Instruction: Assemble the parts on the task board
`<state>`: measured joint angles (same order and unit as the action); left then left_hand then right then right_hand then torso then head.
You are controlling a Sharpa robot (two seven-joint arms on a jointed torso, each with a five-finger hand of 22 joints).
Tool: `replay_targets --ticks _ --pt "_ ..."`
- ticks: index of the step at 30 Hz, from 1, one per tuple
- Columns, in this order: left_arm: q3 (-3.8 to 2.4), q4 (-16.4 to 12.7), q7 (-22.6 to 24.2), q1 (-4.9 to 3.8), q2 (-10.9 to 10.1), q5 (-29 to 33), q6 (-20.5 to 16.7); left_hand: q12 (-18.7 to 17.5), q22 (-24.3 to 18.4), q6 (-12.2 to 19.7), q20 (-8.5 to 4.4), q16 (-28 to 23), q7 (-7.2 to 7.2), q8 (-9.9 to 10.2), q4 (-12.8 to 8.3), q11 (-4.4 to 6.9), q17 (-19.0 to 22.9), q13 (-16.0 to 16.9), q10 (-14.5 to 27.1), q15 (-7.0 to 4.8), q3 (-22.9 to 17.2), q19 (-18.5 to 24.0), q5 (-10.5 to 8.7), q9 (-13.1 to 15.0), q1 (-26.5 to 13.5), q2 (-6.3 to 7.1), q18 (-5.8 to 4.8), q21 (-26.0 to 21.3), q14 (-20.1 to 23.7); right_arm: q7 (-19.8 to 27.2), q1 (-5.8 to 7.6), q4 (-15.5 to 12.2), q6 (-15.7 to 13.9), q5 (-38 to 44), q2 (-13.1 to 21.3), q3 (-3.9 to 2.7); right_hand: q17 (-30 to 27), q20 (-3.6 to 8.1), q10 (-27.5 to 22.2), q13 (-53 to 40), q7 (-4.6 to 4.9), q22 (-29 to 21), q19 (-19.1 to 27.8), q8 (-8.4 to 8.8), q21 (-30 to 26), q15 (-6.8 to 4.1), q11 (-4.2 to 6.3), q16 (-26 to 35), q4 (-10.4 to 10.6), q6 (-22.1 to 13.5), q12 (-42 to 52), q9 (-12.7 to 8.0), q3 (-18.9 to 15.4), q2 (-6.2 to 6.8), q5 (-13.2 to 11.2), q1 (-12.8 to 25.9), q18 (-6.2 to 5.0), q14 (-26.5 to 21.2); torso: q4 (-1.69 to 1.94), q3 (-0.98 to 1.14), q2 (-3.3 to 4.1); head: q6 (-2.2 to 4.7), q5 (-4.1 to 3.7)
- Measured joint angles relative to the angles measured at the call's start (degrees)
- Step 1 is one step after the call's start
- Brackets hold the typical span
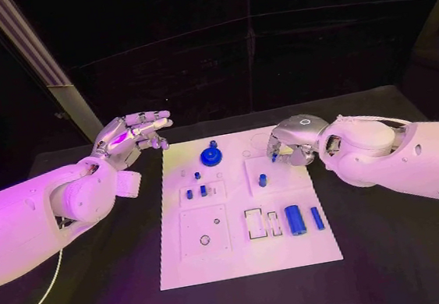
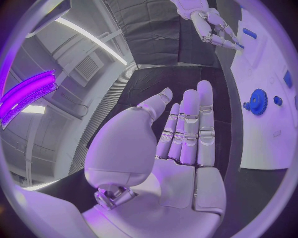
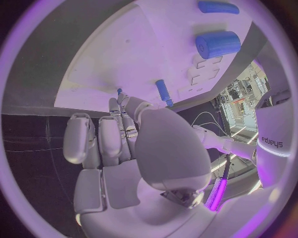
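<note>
White task board (image 1: 248,254) flat mid black tabletop (image 1: 406,247), blue parts spread across it. Left hand (image 1: 131,135) raised beside board's far left corner, fingers extended, holding nothing. Right hand (image 1: 290,142) at board's right edge, pinching small blue peg (image 3: 119,91).

The table (image 1: 106,289) is black. The board (image 1: 248,254) on it is white. The gear (image 1: 211,156), the thick cylinder (image 1: 295,219), the thin rod (image 1: 317,218) and the small pegs (image 1: 190,194) are blue. Both arms are white; the left hand (image 1: 132,137) and right hand (image 1: 290,142) are silver.
</note>
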<state>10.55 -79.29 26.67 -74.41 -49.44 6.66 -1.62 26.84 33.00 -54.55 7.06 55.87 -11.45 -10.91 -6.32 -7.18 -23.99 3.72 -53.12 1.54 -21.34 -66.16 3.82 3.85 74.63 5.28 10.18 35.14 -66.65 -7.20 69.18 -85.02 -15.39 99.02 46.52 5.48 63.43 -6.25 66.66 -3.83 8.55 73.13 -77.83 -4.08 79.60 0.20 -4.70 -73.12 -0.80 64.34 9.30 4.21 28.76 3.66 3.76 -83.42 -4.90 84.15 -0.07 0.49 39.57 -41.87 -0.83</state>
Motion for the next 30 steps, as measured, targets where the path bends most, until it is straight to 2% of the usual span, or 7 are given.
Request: replay_targets --ticks 8,16,20,23,26,30 --pt "0.02 0.3 -0.2 0.0 0.0 0.0 0.1 0.0 -0.1 0.0 0.0 0.0 0.0 0.0 0.0 0.0 0.1 0.0 0.0 0.0 0.0 0.0 0.0 0.0 0.0 0.0 0.0 0.0 0.0 0.5 0.05 -3.1 -2.8 -2.1 2.6 -0.05 0.0 0.0 0.0 0.0 0.0 0.1 0.0 0.1 0.0 0.0 0.0 0.0 0.0 0.0 0.0 0.0 0.0 0.3 -0.1 0.3 0.0 0.0 0.0 -0.03 0.01 0.16 -0.09" --pt "0.02 0.6 -0.3 0.0 0.0 0.0 0.1 0.0 -0.1 0.0 0.0 0.0 0.0 0.0 0.0 0.0 0.1 0.0 0.0 0.0 0.0 0.0 0.0 0.0 0.0 0.0 0.0 0.0 0.0 1.1 0.08 -9.6 -4.9 -4.3 4.3 -0.12 0.0 0.0 0.0 0.0 -0.01 0.2 0.0 0.14 0.0 0.0 0.0 -0.2 -0.2 0.0 -0.2 0.0 0.2 0.3 -0.1 0.3 0.0 0.0 0.0 -0.04 0.03 0.13 0.15" --pt "0.02 0.7 -0.4 0.0 0.3 0.0 0.2 0.0 -0.1 0.1 0.0 0.0 -0.05 0.0 -0.1 0.0 0.1 0.0 0.0 0.18 0.1 0.0 0.0 0.0 0.0 0.0 -0.02 0.0 0.2 1.7 0.08 -11.9 -6.0 -4.9 3.2 -0.12 0.0 0.0 0.0 0.0 -0.01 0.4 0.0 0.14 0.1 0.0 -0.01 -0.2 -0.5 0.0 -0.2 0.0 0.5 0.31 -0.1 0.3 0.0 0.0 0.04 -0.04 0.03 0.02 0.49" --pt "0.03 0.9 -0.4 0.0 0.6 0.0 0.3 0.0 -0.2 0.2 0.0 0.0 -0.2 0.0 0.0 0.0 0.1 0.0 0.0 0.21 0.3 0.0 0.0 0.0 0.0 0.0 -0.04 -0.3 0.2 2.1 0.08 -12.6 -6.5 -5.2 1.6 -0.13 0.0 0.21 0.0 0.0 -0.01 0.4 -0.2 0.14 0.2 0.0 -0.01 -0.2 -0.7 0.0 -0.2 0.0 0.7 0.55 0.3 0.5 0.0 0.0 0.08 -0.07 0.03 -0.1 0.91" --pt "0.03 1.0 -0.5 0.0 1.0 0.0 0.3 0.0 -0.2 0.2 0.0 0.0 -0.2 0.0 0.0 0.0 0.1 0.0 0.0 0.21 0.3 0.0 0.0 0.0 0.0 0.0 -0.04 -0.3 0.2 2.7 0.08 -12.6 -6.9 -5.4 -0.3 -0.14 0.0 0.21 0.0 0.0 -0.02 0.4 -0.2 0.14 0.2 0.0 -0.01 -0.2 -0.7 0.0 -0.2 0.0 0.7 0.55 0.3 0.5 0.0 0.0 0.18 -0.13 0.05 -0.28 1.26" --pt "0.04 1.0 -0.5 0.0 1.4 0.0 0.5 0.0 -0.2 0.4 0.0 0.0 -0.04 0.0 0.0 0.0 0.1 0.0 0.0 0.21 0.3 0.0 0.0 0.0 0.0 0.0 -0.04 -0.3 0.2 3.4 0.08 -11.1 -7.0 -6.2 -3.5 -0.13 0.0 0.21 0.0 0.1 -0.02 0.4 -0.2 0.15 0.2 0.0 -0.01 -0.2 -0.6 0.0 -0.2 0.0 0.9 0.56 0.3 0.5 0.0 0.0 0.18 -0.2 0.06 -0.6 2.51"
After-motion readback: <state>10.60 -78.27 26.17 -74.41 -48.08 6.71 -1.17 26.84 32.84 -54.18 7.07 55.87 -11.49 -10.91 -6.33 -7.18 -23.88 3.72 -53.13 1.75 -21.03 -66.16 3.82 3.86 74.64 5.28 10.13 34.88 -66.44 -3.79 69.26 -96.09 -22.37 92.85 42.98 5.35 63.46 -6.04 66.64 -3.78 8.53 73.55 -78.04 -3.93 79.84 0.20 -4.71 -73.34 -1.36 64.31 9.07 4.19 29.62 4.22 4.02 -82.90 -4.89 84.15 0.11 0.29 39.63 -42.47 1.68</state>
